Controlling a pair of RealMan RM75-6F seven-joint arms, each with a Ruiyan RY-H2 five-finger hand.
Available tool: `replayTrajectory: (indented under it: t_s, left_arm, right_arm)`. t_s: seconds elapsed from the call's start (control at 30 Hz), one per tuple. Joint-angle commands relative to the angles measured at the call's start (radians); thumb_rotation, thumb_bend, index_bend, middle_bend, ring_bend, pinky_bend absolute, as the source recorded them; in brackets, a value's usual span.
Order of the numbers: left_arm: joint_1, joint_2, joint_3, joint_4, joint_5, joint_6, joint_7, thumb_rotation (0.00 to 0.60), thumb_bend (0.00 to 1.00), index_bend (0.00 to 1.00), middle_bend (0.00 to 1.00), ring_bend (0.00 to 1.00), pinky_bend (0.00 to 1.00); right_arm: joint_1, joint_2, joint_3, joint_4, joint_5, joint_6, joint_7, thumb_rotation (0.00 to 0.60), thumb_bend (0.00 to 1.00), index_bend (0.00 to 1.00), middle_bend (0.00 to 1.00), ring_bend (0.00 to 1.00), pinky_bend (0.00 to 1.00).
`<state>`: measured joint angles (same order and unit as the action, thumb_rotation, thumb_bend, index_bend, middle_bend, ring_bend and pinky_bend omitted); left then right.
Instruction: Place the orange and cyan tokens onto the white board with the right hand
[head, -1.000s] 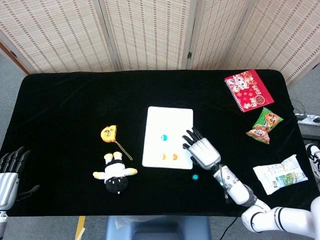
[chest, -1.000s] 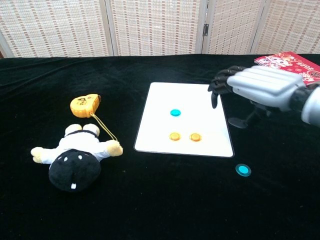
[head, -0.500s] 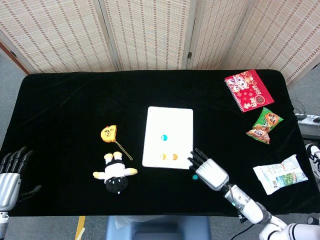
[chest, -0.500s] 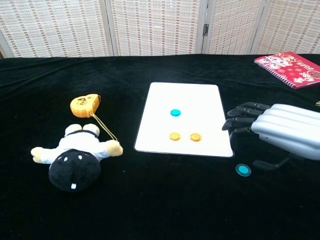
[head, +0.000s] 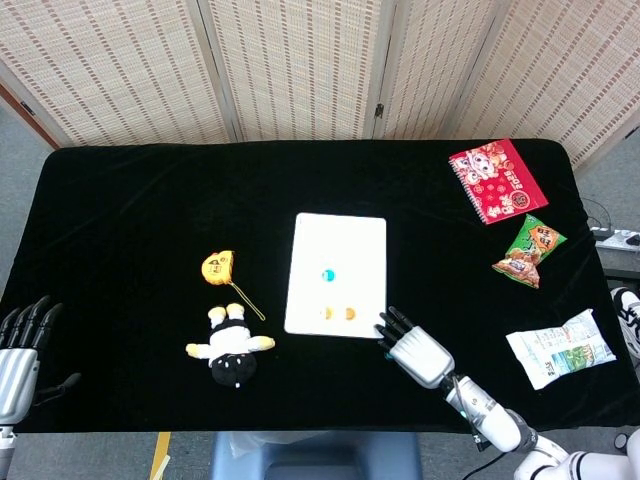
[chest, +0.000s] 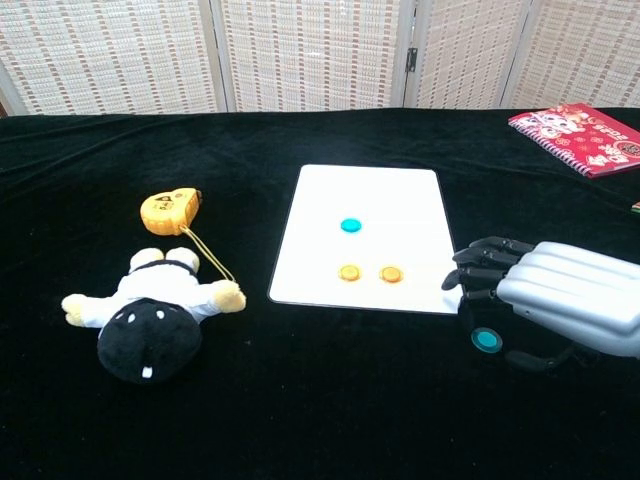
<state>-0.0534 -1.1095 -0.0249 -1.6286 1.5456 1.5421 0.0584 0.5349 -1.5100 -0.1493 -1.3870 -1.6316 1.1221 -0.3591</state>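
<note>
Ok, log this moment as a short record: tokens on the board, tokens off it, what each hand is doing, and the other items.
on board: flat white rectangular board carries one round cyan token and two round orange tokens
off board: second cyan token on the black cloth, beside the board's near right corner
right hand: over that token, holding nothing
left hand: at table edge, empty
others: plush toy, yellow tape measure, red notebook

Right hand (chest: 560, 305) moved back, lowered over loose cyan token (chest: 487, 340).
</note>
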Motion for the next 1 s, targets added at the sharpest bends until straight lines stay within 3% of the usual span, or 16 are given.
replayTrajectory:
  t_s: [0.03,0.63,1.0]
  left_arm:
    - [0.001,-0.001,0.0,0.002,-0.001,0.0,-0.002,0.6,0.07,0.0,0.0,0.0,0.0]
    - [0.006,-0.004,0.001,0.015,-0.002,0.005,-0.014,0.6,0.07,0.0,0.0,0.0,0.0]
    - [0.005,-0.008,0.001,0.023,-0.004,0.002,-0.019,0.6,0.07,0.0,0.0,0.0,0.0]
  right_arm:
    - [-0.002,-0.003,0.004,0.004,-0.002,-0.003,-0.003,0.6,0.3,0.36,0.12,0.01,0.0]
    - [-0.01,-0.018,0.029,0.017,-0.003,-0.04,-0.021,0.6,0.3,0.36,0.12,0.02,0.0]
    - [-0.02,-0.023,0.043,0.022,-0.005,-0.036,-0.027,0.6,0.3,0.51,0.16,0.04,0.0]
